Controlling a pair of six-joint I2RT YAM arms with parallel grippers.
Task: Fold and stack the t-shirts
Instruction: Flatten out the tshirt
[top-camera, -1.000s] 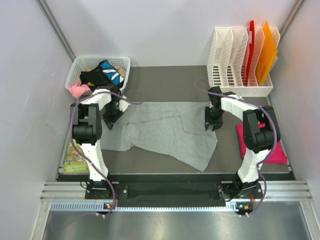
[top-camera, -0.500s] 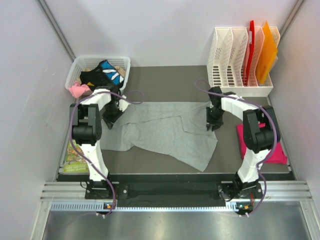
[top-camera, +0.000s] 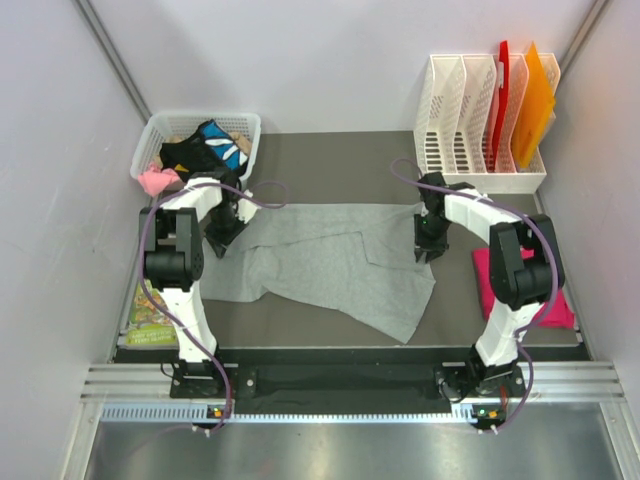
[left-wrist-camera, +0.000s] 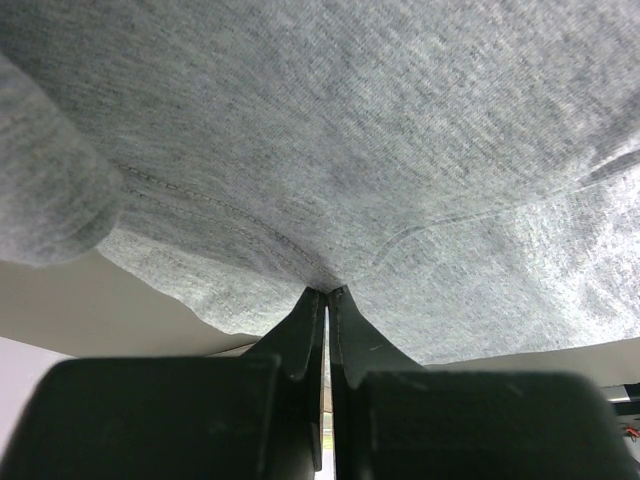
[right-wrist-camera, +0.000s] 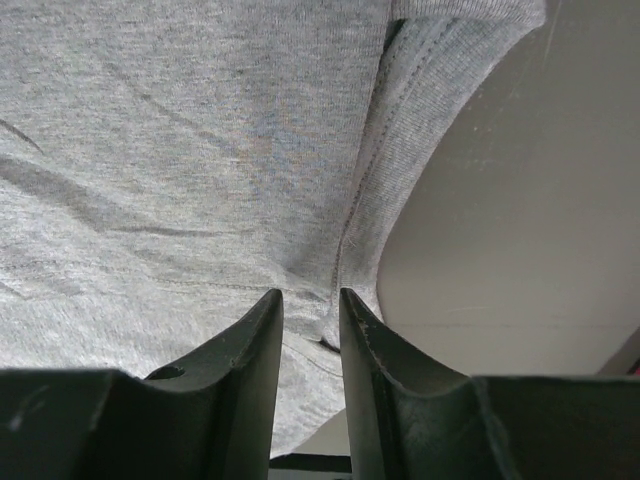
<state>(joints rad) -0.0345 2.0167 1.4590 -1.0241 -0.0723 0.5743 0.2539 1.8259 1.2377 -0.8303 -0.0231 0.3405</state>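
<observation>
**Top view**
- Grey shirt (top-camera: 335, 265): spread flat but rumpled on the table (top-camera: 340, 165) between the two arms. Its far edge is fairly straight, and one flap trails toward the near edge.
- Pink shirt (top-camera: 560, 305): a folded rectangle at the right side of the table, partly hidden by the right arm and apart from the grey shirt.
- Left gripper (top-camera: 222, 235): down at the grey shirt's far-left corner.
- Right gripper (top-camera: 428, 245): down at the far-right edge.
- Basket (top-camera: 170, 125): far left, holding other garments.
- Rack (top-camera: 480, 175): far right.

**Left wrist view**
- The fingers are pressed together with no gap showing.
- They pinch a stitched hem of the grey shirt, and the cloth drapes upward and away from the tips.

**Right wrist view**
- The jaws are drawn close with a narrow slot between them.
- A doubled, seamed edge of the grey shirt sits in that slot, but the jaws are still closing and do not yet pinch the cloth.
- Bare table shows to the right.

**Handling (judgement)**
- Weight and stiffness: the grey shirt is light, limp knit with no stiffness. It will sag between the two holds and crease wherever it goes slack.
- Risks: it is not fragile, but it can slip from a shallow bite, and thin single layers are hard to catch.
- Where to grip: the best holds are the stitched hems and seams at opposite corners, where the cloth is thicker.
- How to move it: both grips should move together at even tension so that the fold lands square.
- Pink shirt: similarly soft. It is best taken at a folded edge through all layers so that it does not fall open.
</observation>
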